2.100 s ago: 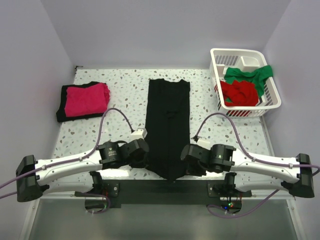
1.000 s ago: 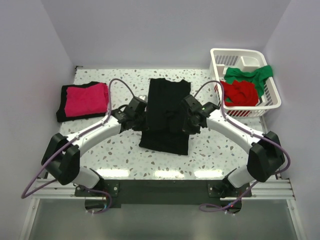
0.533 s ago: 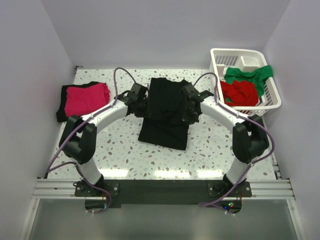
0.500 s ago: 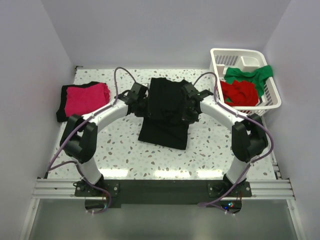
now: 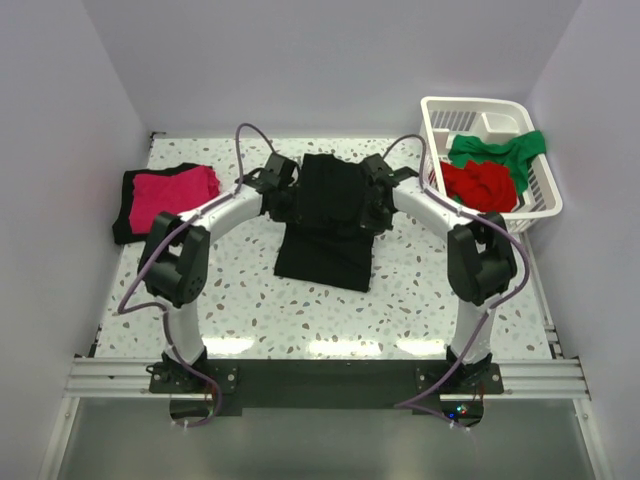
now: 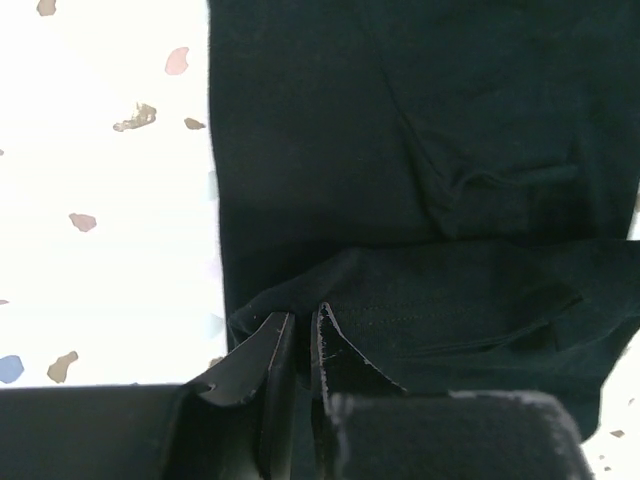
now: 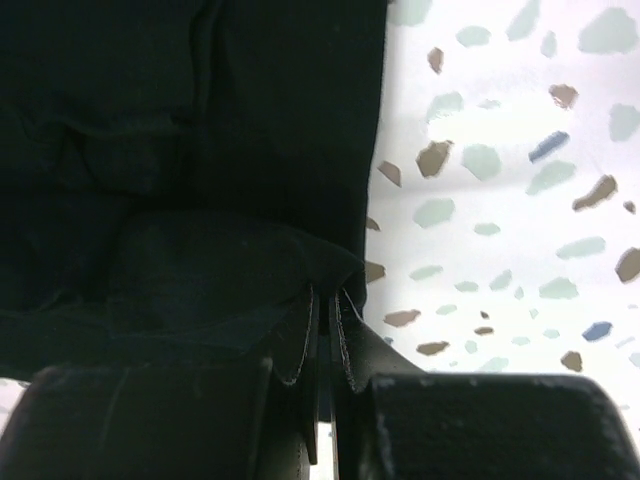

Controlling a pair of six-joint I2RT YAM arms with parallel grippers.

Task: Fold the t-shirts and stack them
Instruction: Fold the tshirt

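A black t-shirt (image 5: 328,225) lies in the middle of the table, its near end lifted and carried over the far part. My left gripper (image 5: 290,203) is shut on the shirt's left edge, and my right gripper (image 5: 372,207) is shut on its right edge. In the left wrist view the gripper (image 6: 297,325) pinches a black hem (image 6: 420,300) above the flat cloth. In the right wrist view the gripper (image 7: 322,300) pinches a cloth corner (image 7: 300,262). A folded magenta-pink t-shirt (image 5: 172,195) rests on folded black cloth (image 5: 123,222) at far left. Red (image 5: 482,185) and green (image 5: 500,148) t-shirts lie in the basket.
A white slatted plastic basket (image 5: 532,200) stands at the back right corner. Walls close the speckled table (image 5: 240,300) on the left, back and right. Both arms arch from their bases at the near edge over to the middle.
Both grippers have carried the black shirt's near end away from the near edge toward the back, doubling it over. The shirt's outline is now shorter. Both arms stretch further out.
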